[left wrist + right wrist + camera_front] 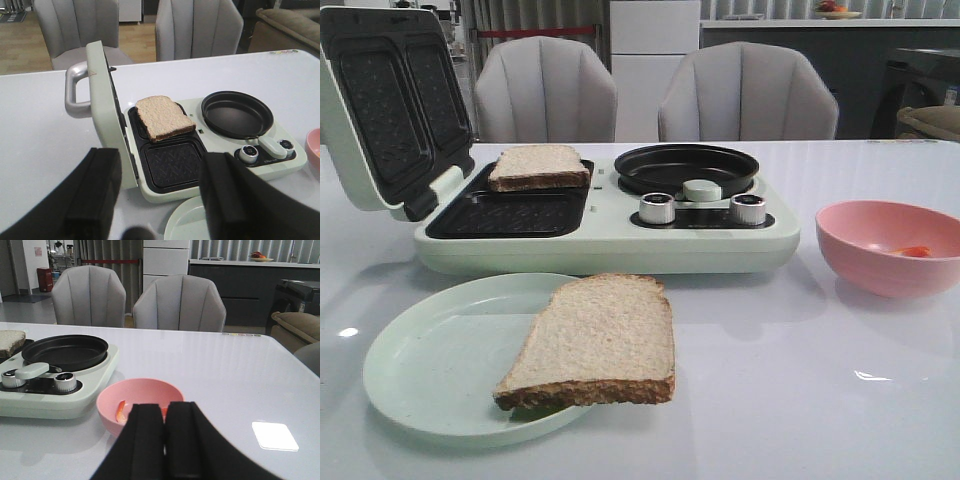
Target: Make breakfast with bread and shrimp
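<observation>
One slice of bread (538,166) lies on the rear grill plate of the open sandwich maker (610,240); the left wrist view shows that bread (162,118) too. A second slice of bread (595,340) rests on the pale green plate (430,370), overhanging its right rim. An orange shrimp (915,251) lies in the pink bowl (880,260). My left gripper (160,200) is open and empty, above the plate's edge (185,222), short of the maker. My right gripper (165,440) is shut on nothing, just before the bowl (142,392) with its shrimp (120,411). Neither gripper shows in the front view.
The maker's lid (385,110) stands open at the left with its handle (75,90) outward. A black round pan (685,168) and two knobs (657,208) occupy the maker's right half. Two grey chairs (545,90) stand behind the table.
</observation>
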Tool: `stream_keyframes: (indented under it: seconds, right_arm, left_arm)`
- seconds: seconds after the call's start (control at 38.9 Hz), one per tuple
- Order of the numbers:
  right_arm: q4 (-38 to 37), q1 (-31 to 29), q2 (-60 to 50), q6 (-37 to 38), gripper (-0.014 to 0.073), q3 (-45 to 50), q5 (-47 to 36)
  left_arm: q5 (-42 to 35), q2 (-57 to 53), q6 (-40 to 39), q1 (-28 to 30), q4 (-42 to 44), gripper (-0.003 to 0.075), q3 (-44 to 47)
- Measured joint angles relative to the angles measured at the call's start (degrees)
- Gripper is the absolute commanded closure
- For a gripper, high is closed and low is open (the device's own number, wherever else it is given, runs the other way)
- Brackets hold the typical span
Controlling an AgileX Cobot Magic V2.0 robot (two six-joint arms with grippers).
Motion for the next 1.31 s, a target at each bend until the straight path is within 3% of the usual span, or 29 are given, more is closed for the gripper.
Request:
stream_keyframes:
  seconds: [0.31,0.54,0.9,1.31]
  right_arm:
    - [0.0,0.0,0.0,0.0,0.0441,0.0,0.0]
    - [0.0,0.0,0.0,0.0,0.0441,0.0,0.0]
    - [0.0,0.0,0.0,0.0,0.0441,0.0,-0.4]
    - [0.0,0.0,0.0,0.0,0.0441,-1.5,-8.7]
  left_arm:
    - [-4.8,-20.6,-0.1,0.0,0.0,0.0304,16.7]
    - [-7.9,-29.5,-0.1,0.0,0.2,0.0304,24.2]
    - [-9.2,-30.9,-0.1,0.1,0.2,0.0304,25.8]
    - [-9.5,-30.9,-0.1,0.1,0.2,0.0304,25.8]
